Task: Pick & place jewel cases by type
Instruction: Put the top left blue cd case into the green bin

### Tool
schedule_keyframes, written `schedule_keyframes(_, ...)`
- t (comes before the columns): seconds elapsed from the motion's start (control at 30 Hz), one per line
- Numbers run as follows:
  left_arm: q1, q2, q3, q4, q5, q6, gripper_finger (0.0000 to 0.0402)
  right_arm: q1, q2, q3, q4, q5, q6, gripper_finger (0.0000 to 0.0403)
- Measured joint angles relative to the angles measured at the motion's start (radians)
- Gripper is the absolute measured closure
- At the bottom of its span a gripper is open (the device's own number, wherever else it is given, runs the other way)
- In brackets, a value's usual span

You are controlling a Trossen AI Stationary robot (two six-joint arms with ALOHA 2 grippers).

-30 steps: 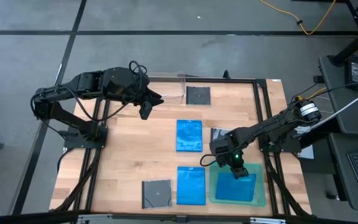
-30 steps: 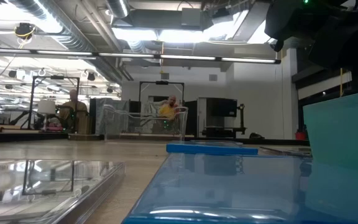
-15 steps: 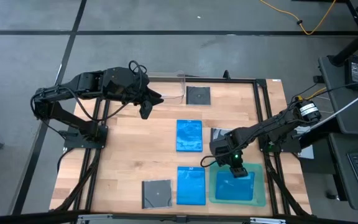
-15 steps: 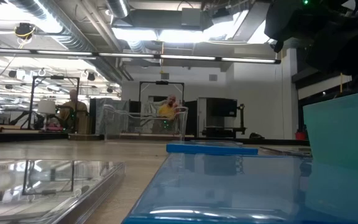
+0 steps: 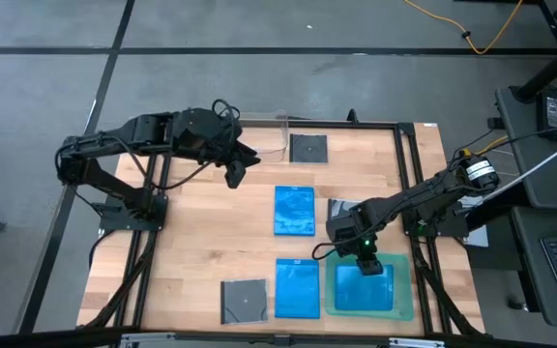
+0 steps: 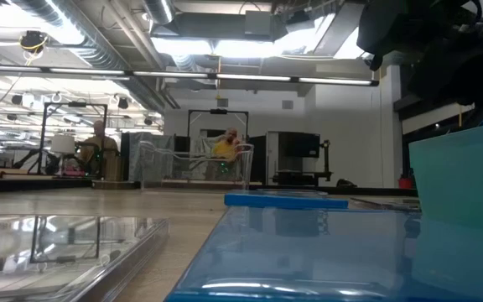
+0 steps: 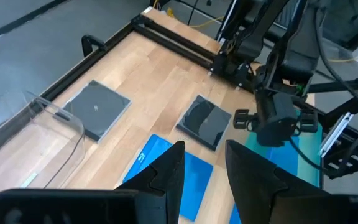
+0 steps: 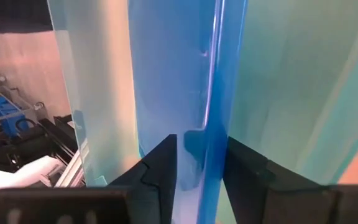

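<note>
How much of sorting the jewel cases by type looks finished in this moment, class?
Done: one blue case lies in the green tray. In hand: the right end effector sits over it. Left: two blue cases and three dark ones on the table.

Worktop (image 5: 201, 251) surfaced in pale, matt wood planks, framed in black metal. Blue jewel cases (image 5: 295, 210) of glossy smooth plastic. Tray (image 5: 402, 307) of green translucent plastic. Tub (image 7: 39, 134) of clear plastic. Dark case (image 7: 205, 122) glossy, reflective.

Overhead you look straight down; low camera sits at table (image 5: 211, 242) height by six o'clock facing twelve; both share its blue cases.
</note>
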Motion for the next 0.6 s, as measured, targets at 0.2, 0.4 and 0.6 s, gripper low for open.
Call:
schedule_keyframes(0.2,0.0,0.006,0.0,0.008,-0.004,0.006,0.0293,0.0,0.0,0.0,-0.014,0.025,0.013,0.026)
schedule_keyframes(0.4,0.0,0.003,0.0,0.008,-0.007,0.006,0.0293,0.0,0.0,0.0,-0.024,0.036,0.036,0.0261)
schedule_keyframes(0.6,0.0,0.003,0.0,0.008,-0.007,0.006,0.0293,0.0,0.0,0.005,-0.049,0.052,0.039,0.026)
